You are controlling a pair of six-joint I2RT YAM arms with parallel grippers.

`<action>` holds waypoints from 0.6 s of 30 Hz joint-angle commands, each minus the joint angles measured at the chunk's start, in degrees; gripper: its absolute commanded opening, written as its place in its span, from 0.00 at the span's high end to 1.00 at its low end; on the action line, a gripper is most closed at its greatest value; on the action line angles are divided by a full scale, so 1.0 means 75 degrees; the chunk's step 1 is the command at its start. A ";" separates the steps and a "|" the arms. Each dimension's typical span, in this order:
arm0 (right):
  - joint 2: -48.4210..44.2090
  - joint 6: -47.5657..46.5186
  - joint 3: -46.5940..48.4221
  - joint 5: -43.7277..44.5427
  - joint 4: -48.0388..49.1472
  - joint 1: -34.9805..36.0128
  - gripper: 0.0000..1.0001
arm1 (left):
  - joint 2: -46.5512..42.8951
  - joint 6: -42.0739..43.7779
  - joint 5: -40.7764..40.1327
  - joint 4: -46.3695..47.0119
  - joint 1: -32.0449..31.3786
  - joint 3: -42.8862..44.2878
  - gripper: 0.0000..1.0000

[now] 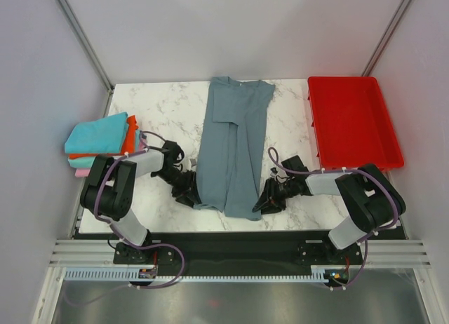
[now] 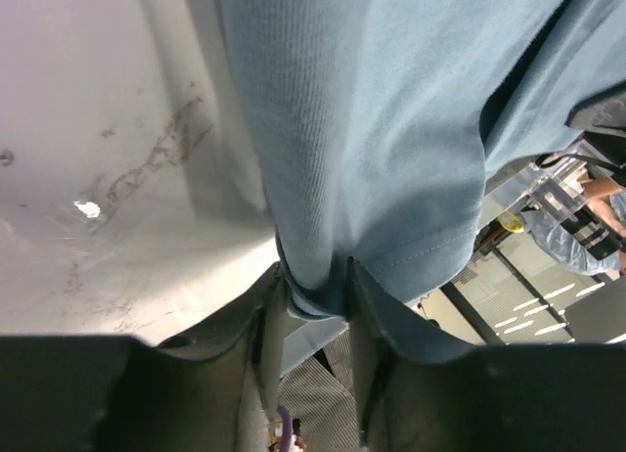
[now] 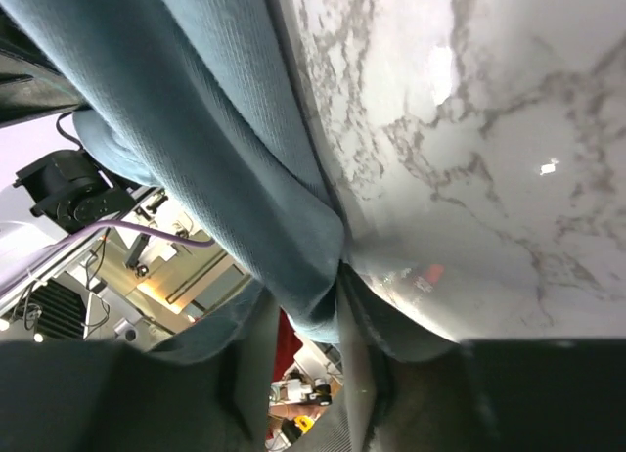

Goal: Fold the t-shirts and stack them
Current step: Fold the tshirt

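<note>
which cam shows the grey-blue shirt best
The top external view: the grey-blue shirt lies collar to hem on the table. The left wrist view shows only a hem corner pinched in the left gripper; the right wrist view only a bunched edge in the right gripper.

The slate grey-blue shirt (image 1: 231,149) was plain, with a fine ribbed weave visible in both wrist views. The desk (image 1: 168,106) was white with grey marble veining. The tray (image 1: 351,120) was solid red. The folded stack comprised a teal shirt (image 1: 98,133), an orange shirt (image 1: 132,138) and a pink shirt (image 1: 83,173). The left arm (image 1: 112,187) and right arm (image 1: 368,198) were black with light grey sections.
</note>
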 commanded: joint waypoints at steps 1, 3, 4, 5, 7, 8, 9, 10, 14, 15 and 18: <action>-0.0038 0.0018 -0.0107 0.0244 -0.0232 0.0060 0.64 | -0.0267 -0.0127 0.0467 0.0074 -0.0039 -0.0047 0.64; 0.0010 -0.0005 -0.0025 0.0185 -0.0161 0.0060 0.70 | -0.0302 -0.0127 0.0468 0.0074 -0.0039 -0.0047 0.73; 0.0045 -0.0017 0.0056 0.0162 -0.0126 0.0060 0.73 | -0.0314 -0.0115 0.0503 0.0074 -0.0039 -0.0059 0.76; 0.0045 -0.0040 0.0092 0.0115 -0.0056 0.0060 0.75 | -0.0349 -0.0115 0.0515 0.0074 -0.0039 -0.0094 0.77; -0.0002 -0.0029 0.0128 0.0080 0.0038 0.0060 0.82 | -0.0396 -0.0115 0.0550 0.0085 -0.0051 -0.0118 0.89; -0.0025 -0.0029 0.0139 0.0056 0.0131 0.0060 0.85 | -0.0420 -0.0115 0.0550 0.0085 -0.0062 -0.0118 0.96; -0.0153 -0.0052 0.0151 0.0045 0.0121 0.0060 0.90 | -0.0489 -0.0115 0.0550 0.0085 -0.0074 -0.0129 0.98; -0.0212 -0.0110 0.0163 0.0056 0.0097 0.0060 1.00 | -0.0525 -0.0115 0.0550 0.0085 -0.0086 -0.0141 0.98; -0.0715 -0.0473 0.0174 0.0056 -0.0370 -0.0010 1.00 | -0.0747 -0.0127 0.0597 0.0085 -0.0133 -0.0235 0.98; -0.0960 -0.0729 0.0198 0.0068 -0.0511 -0.0057 1.00 | -0.0829 -0.0115 0.0655 0.0085 -0.0168 -0.0258 0.98; -0.1511 -0.1338 0.0372 0.0126 -0.1108 -0.0256 1.00 | -0.1028 -0.0057 0.0784 0.0109 -0.0296 -0.0153 0.98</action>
